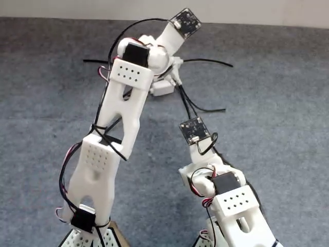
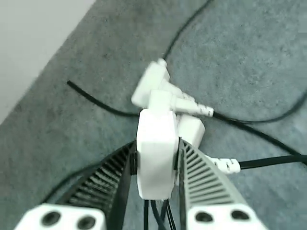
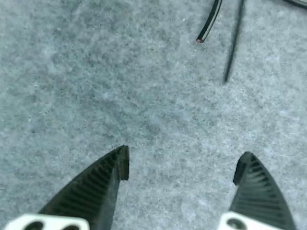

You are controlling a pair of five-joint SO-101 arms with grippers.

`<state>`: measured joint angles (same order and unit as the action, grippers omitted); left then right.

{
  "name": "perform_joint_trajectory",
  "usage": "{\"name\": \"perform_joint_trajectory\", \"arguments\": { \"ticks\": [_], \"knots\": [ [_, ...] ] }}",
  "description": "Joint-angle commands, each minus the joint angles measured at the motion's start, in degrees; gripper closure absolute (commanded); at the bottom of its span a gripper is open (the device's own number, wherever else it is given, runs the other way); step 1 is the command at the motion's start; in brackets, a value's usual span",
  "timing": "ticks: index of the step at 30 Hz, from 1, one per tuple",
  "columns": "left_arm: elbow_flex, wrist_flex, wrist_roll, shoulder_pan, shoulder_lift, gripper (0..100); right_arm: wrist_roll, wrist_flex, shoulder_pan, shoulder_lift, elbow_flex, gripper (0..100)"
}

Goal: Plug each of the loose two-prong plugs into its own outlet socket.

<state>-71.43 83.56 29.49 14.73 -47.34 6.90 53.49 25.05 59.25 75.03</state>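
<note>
My left gripper [image 2: 157, 146] is shut on a white outlet block [image 2: 156, 158], one black ribbed finger on each side. Just beyond the block lie white two-prong plugs [image 2: 151, 82] with black cords; one plug [image 2: 192, 128] sits against the block's side, and I cannot tell whether it is seated. From above, this cluster [image 1: 162, 87] is at the far middle of the mat, under the left arm's wrist. My right gripper [image 3: 184, 158] is open above bare grey mat, holding nothing. Two loose black cord ends [image 3: 211, 21] lie ahead of it.
Grey carpet-like mat [image 1: 277, 103] covers the table. Black cords [image 1: 205, 62] fan out right and left from the plug cluster, and another [image 1: 198, 108] runs toward the right arm [image 1: 231, 198]. Open mat lies on the far right and far left.
</note>
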Motion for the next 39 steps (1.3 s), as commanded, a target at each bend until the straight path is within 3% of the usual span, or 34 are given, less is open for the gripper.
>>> {"name": "perform_joint_trajectory", "arguments": {
  "ticks": [1, 4, 10, 14, 18, 20, 22, 26, 29, 39],
  "knots": [
    [-3.6, -4.0, 2.2, -1.0, -2.0, 100, 0.7, -0.7, 0.7, 0.9, -0.2, 65.9],
    [-3.8, -5.0, 1.1, -2.8, -4.2, 95, 0.7, -0.7, 0.7, 0.9, -0.2, 65.9],
    [-4.3, -2.3, -1.5, -8.1, -4.4, 58, 0.7, -0.7, 0.7, 0.8, -0.2, 65.9],
    [-6.9, 5.5, -2.0, -10.8, -2.2, 46, 0.8, -0.3, 0.6, 0.9, -0.2, 65.9],
    [-10.2, 20.1, -5.5, -11.4, 3.1, 48, 4.8, 7.2, -1.5, 1.3, -4.8, 65.9],
    [-7.8, 19.5, -7.3, -13.9, 8.1, 49, 11.9, 13.0, -4.4, 1.5, -10.3, 65.9],
    [-2.7, 19.5, -7.6, -15.5, 14.4, 50, 13.7, 19.0, -8.6, 1.4, -17.4, 65.9],
    [17.3, 19.4, -7.6, -15.3, 28.2, 52, 12.9, 26.2, -15.8, 1.4, -28.8, 65.9],
    [33.5, 19.3, -7.6, -14.0, 40.1, 55, 8.2, 28.0, -18.8, 1.5, -33.7, 65.9],
    [66.4, 19.1, -7.2, -14.5, 74.4, 66, 3.9, 29.5, -19.2, 8.2, -34.0, 65.9]
  ]
}}
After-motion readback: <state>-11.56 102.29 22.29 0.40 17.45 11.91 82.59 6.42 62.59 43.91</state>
